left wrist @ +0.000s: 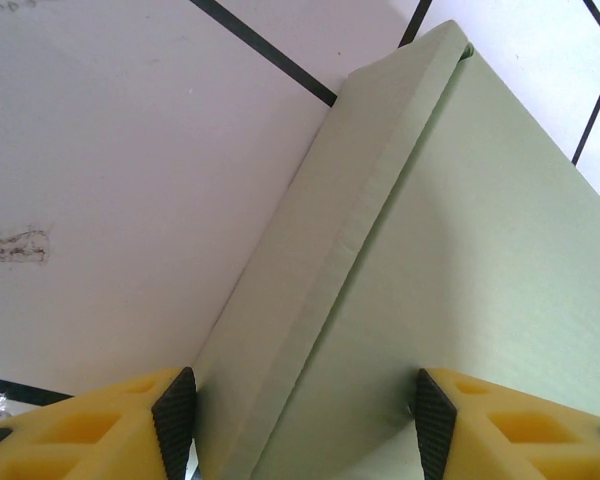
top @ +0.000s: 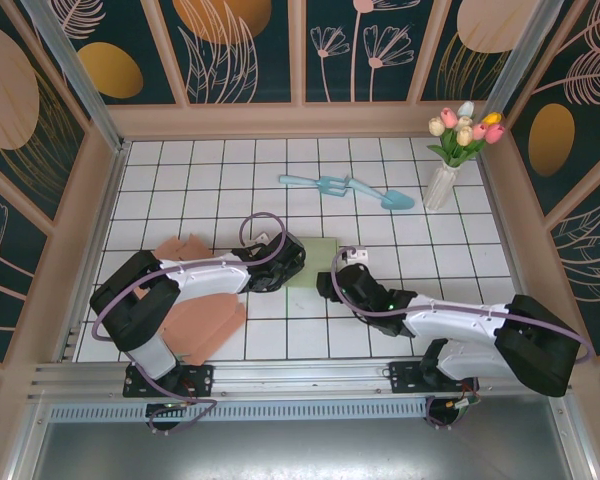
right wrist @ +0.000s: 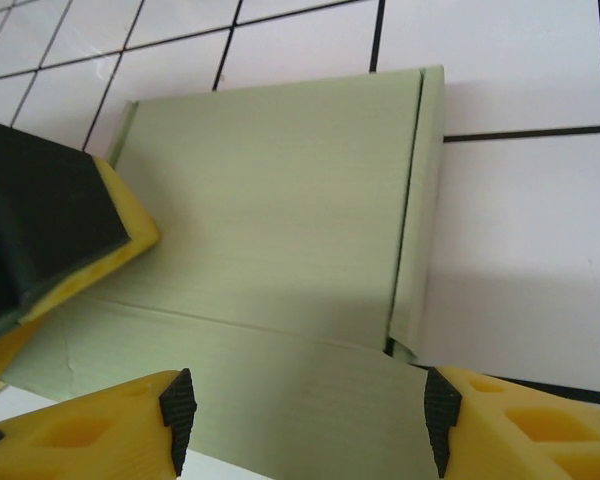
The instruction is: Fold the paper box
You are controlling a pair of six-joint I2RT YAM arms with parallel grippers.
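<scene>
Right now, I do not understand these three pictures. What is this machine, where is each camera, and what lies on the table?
Two robot arms work at a tiled table. The wide picture looks down from above; the other two come from wrist cameras. The left tool grips a flat pale green paper box; the right tool stands open over it, gripping nothing. Aside lie pink paper pieces, a blue fork and trowel, and a vase of tulips.
</scene>
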